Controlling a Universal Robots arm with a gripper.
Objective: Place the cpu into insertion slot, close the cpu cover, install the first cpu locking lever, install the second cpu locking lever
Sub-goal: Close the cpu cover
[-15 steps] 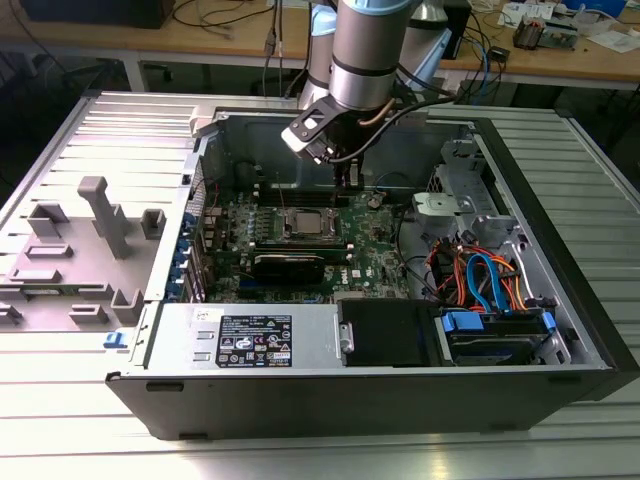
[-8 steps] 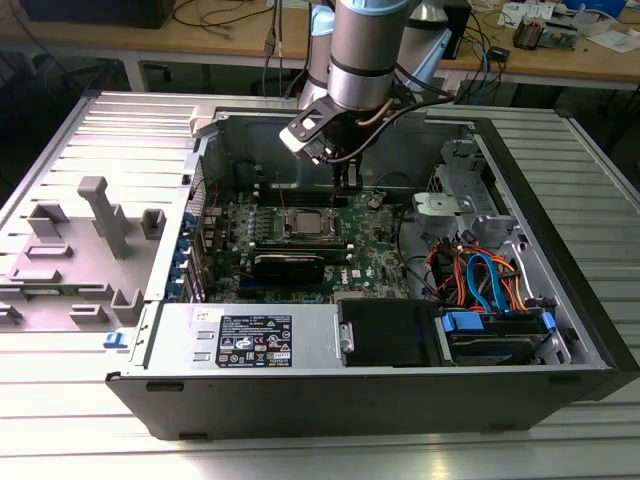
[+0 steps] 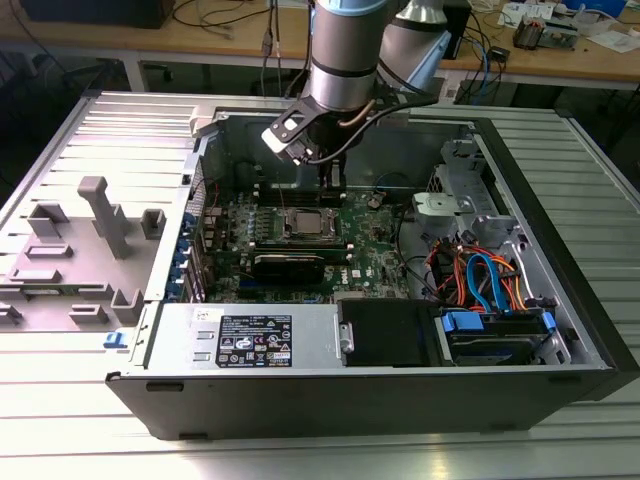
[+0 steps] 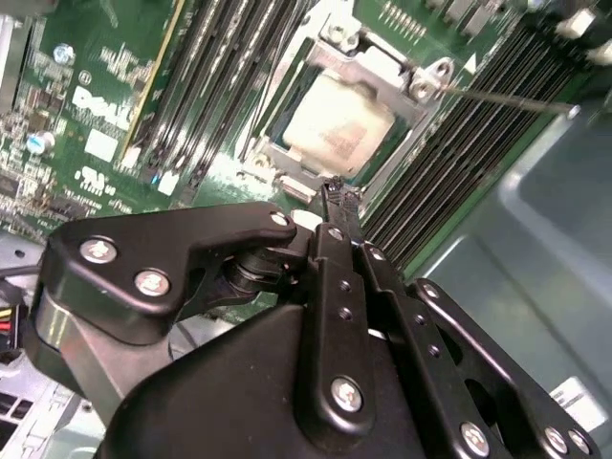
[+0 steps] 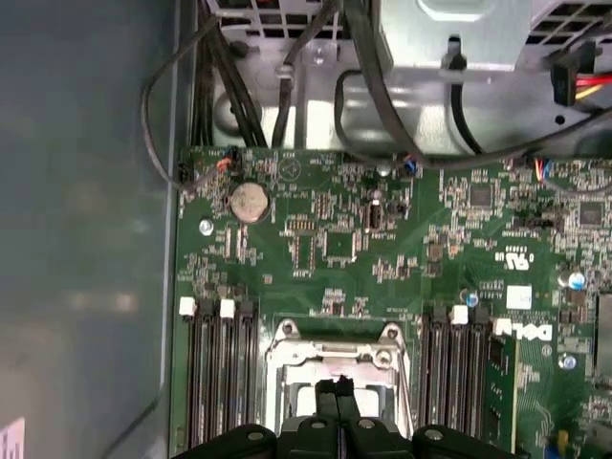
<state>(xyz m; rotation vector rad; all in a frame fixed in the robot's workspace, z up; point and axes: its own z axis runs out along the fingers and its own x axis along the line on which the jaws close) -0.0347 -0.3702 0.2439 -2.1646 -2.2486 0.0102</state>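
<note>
Inside an open computer case point(image 3: 330, 405), the gripper point(image 4: 340, 195), its fingers seemingly pressed together and empty, hovers just above the cpu point(image 4: 335, 120) seated in the slot point(image 4: 272, 153) under the lowered cover point(image 4: 409, 78), probably positioned to push the thin lever point(image 4: 507, 98) alongside.

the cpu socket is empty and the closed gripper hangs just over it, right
Not empty: in the second wrist view the cpu already sits in the insertion slot. The rest holds: the gripper is shut, holds nothing, and hangs just over the slot.
</note>
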